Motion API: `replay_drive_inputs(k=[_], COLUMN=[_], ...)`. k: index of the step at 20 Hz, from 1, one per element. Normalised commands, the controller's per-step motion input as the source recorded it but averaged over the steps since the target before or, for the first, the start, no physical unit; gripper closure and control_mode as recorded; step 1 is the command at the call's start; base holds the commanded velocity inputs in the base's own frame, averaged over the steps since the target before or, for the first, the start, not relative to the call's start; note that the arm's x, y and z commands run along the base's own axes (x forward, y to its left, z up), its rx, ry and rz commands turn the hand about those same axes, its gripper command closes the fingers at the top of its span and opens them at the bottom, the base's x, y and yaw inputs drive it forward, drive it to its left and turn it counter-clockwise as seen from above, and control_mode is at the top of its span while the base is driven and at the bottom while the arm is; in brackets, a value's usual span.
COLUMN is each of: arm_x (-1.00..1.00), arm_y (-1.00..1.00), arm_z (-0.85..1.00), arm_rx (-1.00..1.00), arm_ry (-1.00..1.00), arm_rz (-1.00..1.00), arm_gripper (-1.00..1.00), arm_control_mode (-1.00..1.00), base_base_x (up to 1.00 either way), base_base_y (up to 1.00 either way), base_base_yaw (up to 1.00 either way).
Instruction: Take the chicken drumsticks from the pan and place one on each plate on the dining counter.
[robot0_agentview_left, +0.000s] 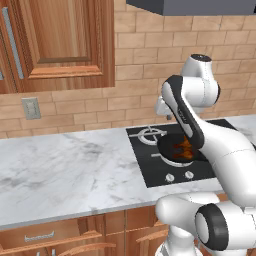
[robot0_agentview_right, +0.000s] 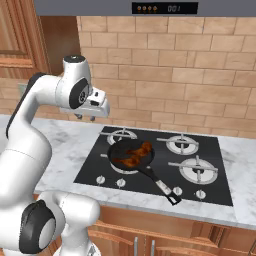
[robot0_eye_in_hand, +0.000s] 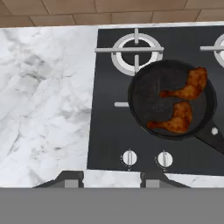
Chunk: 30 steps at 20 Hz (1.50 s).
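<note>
Gripper (robot0_eye_in_hand: 109, 178) open, holding nothing, high above cooktop (robot0_eye_in_hand: 109, 144). Pan (robot0_eye_in_hand: 171, 99) with both drumsticks (robot0_eye_in_hand: 174, 119) lies at 2 o'clock in the hand view; their long axes run roughly 2–8.

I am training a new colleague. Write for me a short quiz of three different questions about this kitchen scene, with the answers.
1. True or false: both chicken drumsticks lie in the pan.
2. Where does the pan sit? A) on the bare marble counter B) on the black cooktop C) on a plate
3. Fill in: the pincer is ____ and holds nothing.

Key:
1. True; two drumsticks lie side by side in the pan.
2. B; it rests on the cooktop, its handle pointing toward the front edge.
3. Open; it hangs above the cooktop, to the left of the pan in the hand view.
</note>
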Motion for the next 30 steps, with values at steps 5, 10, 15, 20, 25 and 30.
replay_drive_inputs(k=[5, 10, 15, 20, 25, 30], arm_x=[0.00, 0.17, 0.47, 0.57, 0.35, 0.27], arm_y=[-0.02, -0.27, -0.62, -0.79, -0.75, -0.53], arm_z=[-0.10, -0.30, -0.38, -0.43, -0.52, -0.55], arm_rx=[0.00, 0.01, 0.02, 0.07, 0.04, 0.01], arm_ry=[0.00, 0.01, 0.08, 0.13, 0.11, 0.04], arm_rz=[-0.11, -0.26, -0.25, -0.20, -0.17, -0.13], arm_gripper=[-1.00, -1.00, -1.00, -1.00, -1.00, -1.00], arm_control_mode=[-1.00, -1.00, -1.00, -1.00, -1.00, -1.00], base_base_x=[0.00, 0.00, 0.00, 0.00, 0.00, 0.00], base_base_y=[0.00, 0.00, 0.00, 0.00, 0.00, 0.00], base_base_yaw=[0.00, 0.00, 0.00, 0.00, 0.00, 0.00])
